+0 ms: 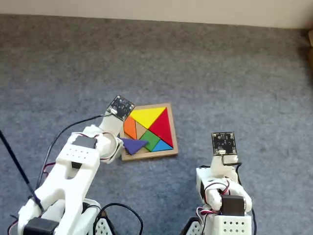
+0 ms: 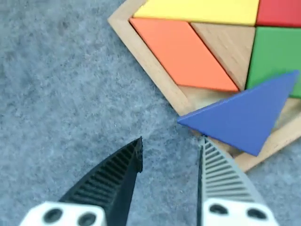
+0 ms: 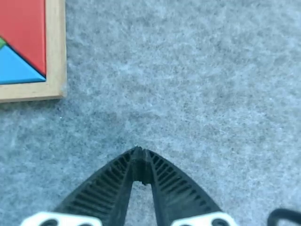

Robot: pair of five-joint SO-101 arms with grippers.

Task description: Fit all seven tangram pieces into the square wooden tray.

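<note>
Covering the whole table, a grey carpet point(image 1: 220, 73) forms the work surface. 2 white arms stand at its near edge: the left arm point(image 1: 73, 166) leans in to the tray's near left corner, and the right arm point(image 1: 222, 196) sits well apart from the tray on bare carpet.

The square wooden tray point(image 1: 151, 155) lies flat near the middle of the carpet.

The left gripper point(image 2: 171, 141) hangs over the carpet just beside the tray corner, jaws apart and holding nothing. The right gripper point(image 3: 139, 153) points at the carpet with jaws together, tips touching.

Inside the tray:
- The yellow triangle point(image 1: 145, 116) fills the far side.
- The red triangle point(image 1: 162, 128) fills the right side.
- The orange parallelogram point(image 1: 129, 128) lies along the left rim.
- The green square point(image 1: 151, 140) sits near the centre.
- The light blue triangle point(image 1: 164, 145) occupies the near right corner.

The dark blue triangle point(image 2: 240, 115) is not seated. It rests tilted across the near rim, overlapping the green square, with 1 tip overhanging the carpet near the left gripper's pale finger point(image 2: 218, 174). Contact between them cannot be determined.

A wood-coloured triangle point(image 2: 230, 42) shows between the orange and green pieces. Whether it is a piece or bare tray floor cannot be determined.
</note>
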